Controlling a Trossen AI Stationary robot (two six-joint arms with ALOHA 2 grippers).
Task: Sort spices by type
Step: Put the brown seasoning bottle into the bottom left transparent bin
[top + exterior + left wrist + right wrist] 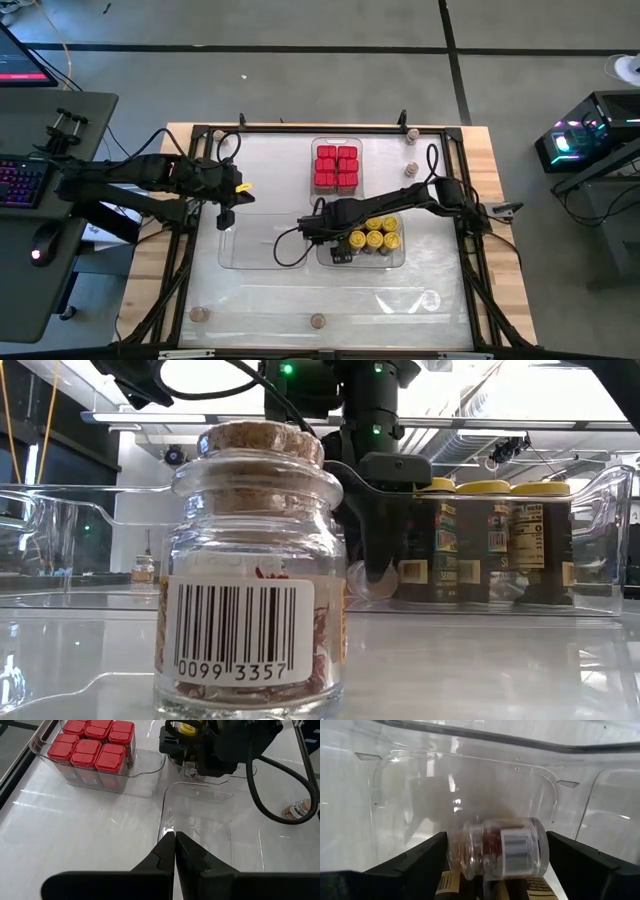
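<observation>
small glass jar lies between wide-open right fingers

the right gripper [322, 231] sits at the near-left corner of the yellow-jar tray [398, 258], its fingers spread about as wide as they go. in the right wrist view a small cork jar [497, 849] lies on its side between them, barcode label up, on the tray floor beside the yellow-lidded jars; neither finger visibly presses on it, so it reads as loose rather than gripped. the left gripper [226, 217] waits shut over the empty tray [245, 262], holding nothing.

six red boxes [336, 167] fill the far tray [336, 143], and the yellow jars [375, 233] stand grouped in theirs. more cork jars are scattered: one [317, 321] at the table's near edge, one [198, 314] near the near-left corner, two [411, 137] toward the far right.

handling, as a judgement: the jar is light, rigid glass, smooth and round, so it can roll or squirt out of a pinch, and it would crack if dropped. the best hold is across the straight body below the shoulder, fingers square to the wall, not on the cork, which may pull free.
</observation>
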